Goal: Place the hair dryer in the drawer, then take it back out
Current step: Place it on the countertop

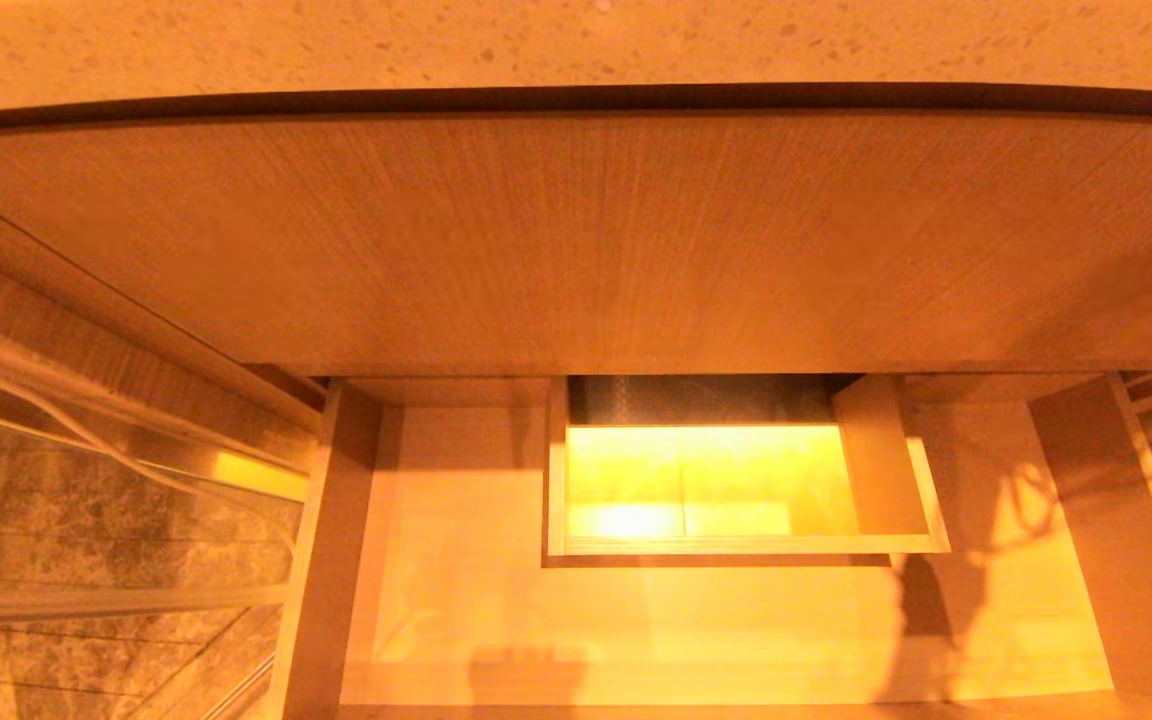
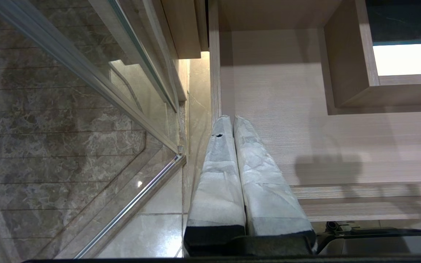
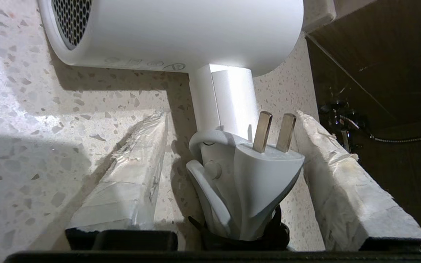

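With the drawer (image 1: 736, 620) bare, our right end effector (image 3: 228, 146) stands open around the hair dryer (image 3: 181, 33) lying on the speckled bench (image 3: 31, 109), about to grip it.

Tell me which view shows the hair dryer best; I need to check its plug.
The right wrist view: the white hair dryer lies on the speckled countertop, its plug between the right gripper's open fingers. Head and left wrist views show none of it.

Speckled countertop (image 3: 49, 109) above; marble floor (image 2: 49, 146) below.
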You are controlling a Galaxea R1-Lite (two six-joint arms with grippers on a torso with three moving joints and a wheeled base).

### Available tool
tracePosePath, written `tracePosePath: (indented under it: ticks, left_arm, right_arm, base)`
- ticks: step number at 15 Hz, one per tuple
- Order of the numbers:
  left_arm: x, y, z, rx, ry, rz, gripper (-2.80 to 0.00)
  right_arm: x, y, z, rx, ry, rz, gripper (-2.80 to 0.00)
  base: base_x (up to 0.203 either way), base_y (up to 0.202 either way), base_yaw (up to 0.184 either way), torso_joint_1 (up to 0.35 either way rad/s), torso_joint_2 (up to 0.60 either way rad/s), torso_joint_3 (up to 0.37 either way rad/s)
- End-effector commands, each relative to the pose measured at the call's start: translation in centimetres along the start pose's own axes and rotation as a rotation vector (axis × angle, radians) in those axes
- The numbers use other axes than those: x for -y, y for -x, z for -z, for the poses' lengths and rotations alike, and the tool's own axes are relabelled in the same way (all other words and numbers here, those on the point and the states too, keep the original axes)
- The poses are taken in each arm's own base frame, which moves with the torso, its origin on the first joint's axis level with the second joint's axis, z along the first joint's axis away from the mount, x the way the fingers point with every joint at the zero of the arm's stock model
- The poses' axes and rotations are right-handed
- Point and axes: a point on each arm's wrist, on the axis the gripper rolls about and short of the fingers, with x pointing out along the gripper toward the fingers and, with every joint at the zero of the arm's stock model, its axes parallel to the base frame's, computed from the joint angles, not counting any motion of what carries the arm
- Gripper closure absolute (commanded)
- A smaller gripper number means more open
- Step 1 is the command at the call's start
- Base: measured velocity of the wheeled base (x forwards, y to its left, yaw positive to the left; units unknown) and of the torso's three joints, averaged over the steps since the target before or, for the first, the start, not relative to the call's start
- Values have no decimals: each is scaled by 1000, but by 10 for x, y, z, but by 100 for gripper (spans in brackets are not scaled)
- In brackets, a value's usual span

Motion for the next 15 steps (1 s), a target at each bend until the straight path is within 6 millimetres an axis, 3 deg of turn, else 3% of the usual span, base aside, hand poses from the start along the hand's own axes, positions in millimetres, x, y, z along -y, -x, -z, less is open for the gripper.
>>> tracePosePath:
  ticks: [1,3,8,9,15]
  left_arm:
    - [0,0,0,-1,1,0,0]
    - [0,0,0,-1,-1,0,0]
    - [0,0,0,-1,1,0,0]
    - [0,0,0,-1,1,0,0]
    - [0,0,0,-1,1,0,0]
  right_arm:
    - [1,1,-3,24,3,13,-280]
    - [5,7,-11,83,7,49,-280]
    - [13,58,-31,165,15,96,-280]
    - [13,68,-32,170,16,98,0]
    - [-6,136,-13,-10,-4,-87,0]
  base:
    - [0,0,0,0,0,0]
    - [0,0,0,0,0,0]
    - [0,0,0,0,0,0]
    - [0,0,0,0,0,0]
    - [0,0,0,0,0,0]
